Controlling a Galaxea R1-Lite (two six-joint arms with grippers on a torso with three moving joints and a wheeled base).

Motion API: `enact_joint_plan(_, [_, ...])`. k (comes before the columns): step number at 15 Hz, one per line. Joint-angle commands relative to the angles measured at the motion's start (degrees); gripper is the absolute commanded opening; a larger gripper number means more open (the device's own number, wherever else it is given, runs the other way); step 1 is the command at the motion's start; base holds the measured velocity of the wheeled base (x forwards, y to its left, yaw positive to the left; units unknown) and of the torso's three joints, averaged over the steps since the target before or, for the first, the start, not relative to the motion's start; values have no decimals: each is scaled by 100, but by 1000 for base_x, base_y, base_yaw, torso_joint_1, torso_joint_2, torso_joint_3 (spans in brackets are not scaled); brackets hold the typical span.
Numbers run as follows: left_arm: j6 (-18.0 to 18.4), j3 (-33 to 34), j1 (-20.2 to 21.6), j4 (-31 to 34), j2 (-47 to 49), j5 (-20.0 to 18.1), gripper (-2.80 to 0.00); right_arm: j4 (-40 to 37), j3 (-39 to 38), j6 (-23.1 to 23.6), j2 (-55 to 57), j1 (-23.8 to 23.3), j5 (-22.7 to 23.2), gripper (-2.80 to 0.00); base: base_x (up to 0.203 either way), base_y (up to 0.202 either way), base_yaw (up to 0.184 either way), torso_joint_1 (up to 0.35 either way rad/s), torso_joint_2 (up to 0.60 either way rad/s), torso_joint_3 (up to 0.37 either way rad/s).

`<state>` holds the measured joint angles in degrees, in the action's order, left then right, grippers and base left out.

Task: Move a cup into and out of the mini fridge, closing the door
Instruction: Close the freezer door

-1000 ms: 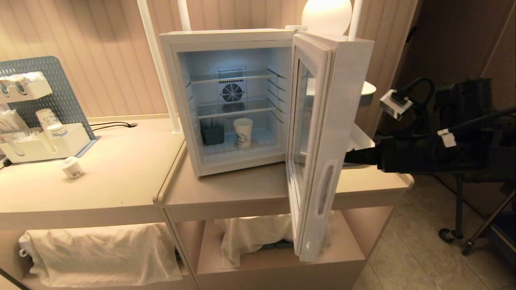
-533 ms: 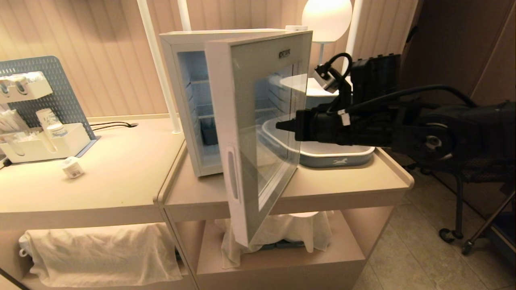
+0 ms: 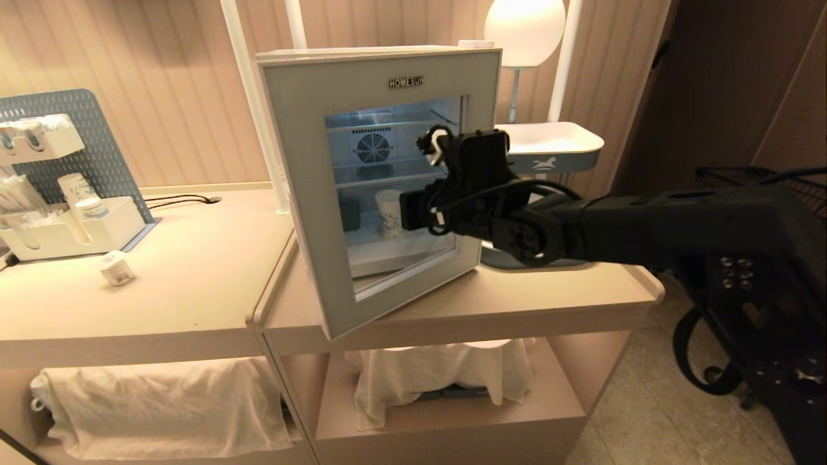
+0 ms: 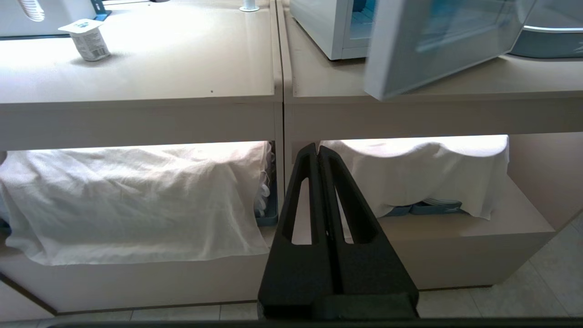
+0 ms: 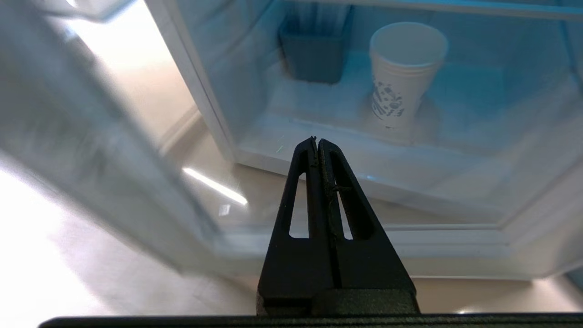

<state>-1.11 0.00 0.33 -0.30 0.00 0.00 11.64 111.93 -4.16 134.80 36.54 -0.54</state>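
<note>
The right gripper [image 5: 316,141] has its fingers pressed together, tip right at the door [image 3: 303,168] glass, holding nothing. The door is nearly shut, a gap left at its 9 o'clock edge. The cup [image 5: 401,75] stands upright on the fridge [image 4: 319,27] floor, a dark bin [image 5: 314,54] at its 9 o'clock. The left gripper [image 4: 317,150] hangs low, fingers together too.
</note>
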Motion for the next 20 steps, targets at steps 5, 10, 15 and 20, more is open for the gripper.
enact_joint_plan(5, [-3,9,2,-5,9,0,-280,661,41,829,680,17,-371,-280,0,0,0,0,0,0])
enact_joint_plan(10, [-3,9,2,-5,9,0,-280,979,39,880,757,-594,-526,-280,0,0,0,0,0,0])
enact_joint_plan(15, [-3,9,2,-5,9,0,-280,1193,39,957,811,-625,-543,-280,0,0,0,0,0,0])
enact_joint_plan(20, [-3,9,2,-5,9,0,-280,1353,30,956,863,-490,-810,-280,0,0,0,0,0,0])
